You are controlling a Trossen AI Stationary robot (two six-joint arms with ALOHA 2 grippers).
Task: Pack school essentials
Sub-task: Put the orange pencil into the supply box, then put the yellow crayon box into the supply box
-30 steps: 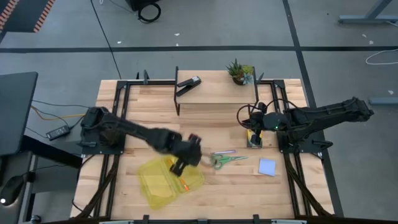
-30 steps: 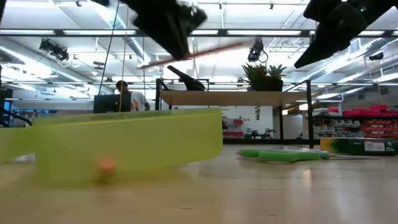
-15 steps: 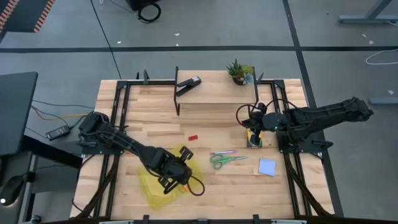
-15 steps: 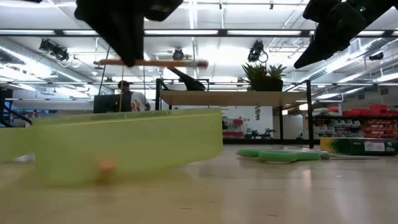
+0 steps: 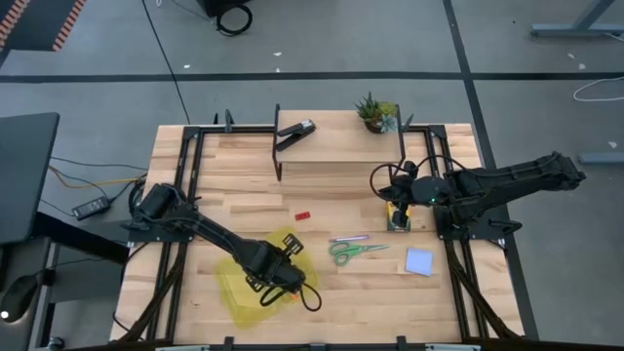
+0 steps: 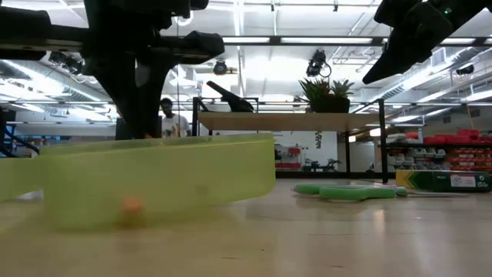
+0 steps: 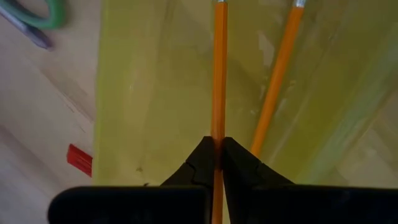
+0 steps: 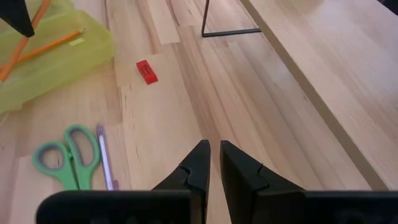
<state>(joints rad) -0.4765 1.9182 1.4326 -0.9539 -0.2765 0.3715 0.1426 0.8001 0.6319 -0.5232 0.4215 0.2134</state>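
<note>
Item 1, left gripper [image 7: 217, 152]: over the translucent yellow-green plastic case [image 5: 255, 283] near the table's front edge. Its two dark fingers are pinched tight on a long orange wooden pencil [image 7: 219, 74], which hangs above the case's open interior. A second orange pencil [image 7: 275, 81] already lies inside, just beside the held one.

Handling note: you want the held pencil lowered until it sits close to the case floor, parallel to the one lying there, before you part the fingers. Keep both ends inside the case walls; a release from height would likely let it bounce or roll over the rim. Open only a little, then lift straight up so the fingers do not drag the pencil out.

Item 2, right gripper [image 8: 213, 163]: waiting by the right side of the table, fingers closed on nothing.

Item 3, loose stock on the table: green-handled scissors [image 5: 353, 252] with a slim purple pen [image 5: 349, 238] just beside them; a small red eraser [image 5: 302, 215] apart from both; a pale blue square notepad [image 5: 418, 261]; a small yellow-green cardboard box [image 5: 398, 220] below the right gripper.

Markings: the box shows pale print on its side in the low view, too small to read. No other legible writing.
</note>
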